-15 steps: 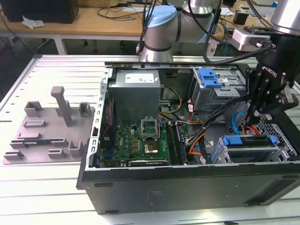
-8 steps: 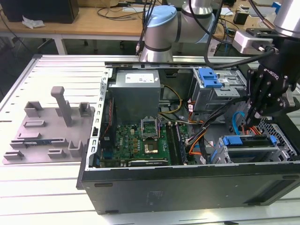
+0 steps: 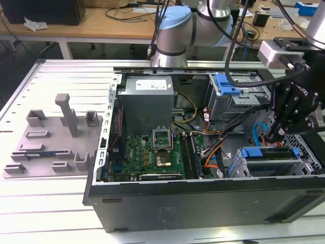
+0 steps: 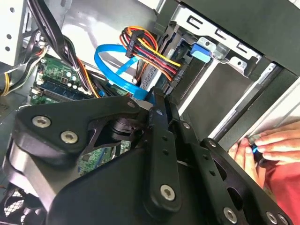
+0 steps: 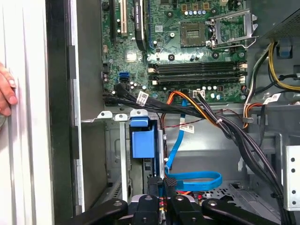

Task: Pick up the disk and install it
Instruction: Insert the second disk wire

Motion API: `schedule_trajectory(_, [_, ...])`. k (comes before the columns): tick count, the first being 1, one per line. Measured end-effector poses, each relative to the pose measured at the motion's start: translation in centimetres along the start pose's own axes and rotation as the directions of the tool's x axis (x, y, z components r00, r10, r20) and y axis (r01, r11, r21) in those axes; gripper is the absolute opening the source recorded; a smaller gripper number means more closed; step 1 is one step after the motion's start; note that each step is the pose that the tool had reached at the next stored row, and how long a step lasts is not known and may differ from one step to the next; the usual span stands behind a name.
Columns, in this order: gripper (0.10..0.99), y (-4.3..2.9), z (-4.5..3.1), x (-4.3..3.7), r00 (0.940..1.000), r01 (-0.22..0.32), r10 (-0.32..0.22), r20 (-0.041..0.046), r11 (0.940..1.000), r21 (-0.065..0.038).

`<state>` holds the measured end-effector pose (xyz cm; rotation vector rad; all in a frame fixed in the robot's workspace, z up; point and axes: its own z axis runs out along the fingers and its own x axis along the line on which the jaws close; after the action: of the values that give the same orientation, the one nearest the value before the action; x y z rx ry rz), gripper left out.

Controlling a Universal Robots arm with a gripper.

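The black fingers (image 4: 159, 136) of the gripper (image 5: 161, 187) stand close together, nearly touching, with apparently something thin between them, just above the flat silver disk in its blue plastic carrier frame (image 3: 269, 152), which sits seated in the grey metal drive cage (image 3: 299, 170) of the open black computer case (image 3: 203, 203). A blue flat data cable (image 5: 197, 180) loops beside them, and a person's hands are over the table beside the case.

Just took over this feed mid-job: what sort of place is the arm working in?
Probably an electronics lab or repair bench: an opened black desktop computer case lies on a slotted metal table, and wooden desks strewn with cables stand behind the silver-and-blue robot arm.
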<state>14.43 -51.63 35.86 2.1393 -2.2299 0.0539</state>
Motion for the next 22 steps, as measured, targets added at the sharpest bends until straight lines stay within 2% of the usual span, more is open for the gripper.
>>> schedule_trajectory(1, [0.161, -0.02, 0.05, 0.26, 0.9999, 0.0, 0.0, 0.0123, 1.0, 0.0])
schedule_trajectory(5, [0.161, -0.08, 0.17, 0.82, 0.9992, 0.0, 0.0, 0.0391, 1.0, -0.001])
schedule_trajectory(9, [0.161, -0.24, 0.25, 0.97, 0.999, 0.001, 0.0, 0.0436, 1.0, -0.002])
schedule_trajectory(16, [0.161, -0.32, 0.57, 1.47, 0.999, 0.001, -0.001, 0.0449, 1.0, -0.002])
schedule_trajectory(22, [0.161, -0.4, 0.88, 1.51, 0.999, 0.001, -0.001, 0.0453, 1.0, -0.002])
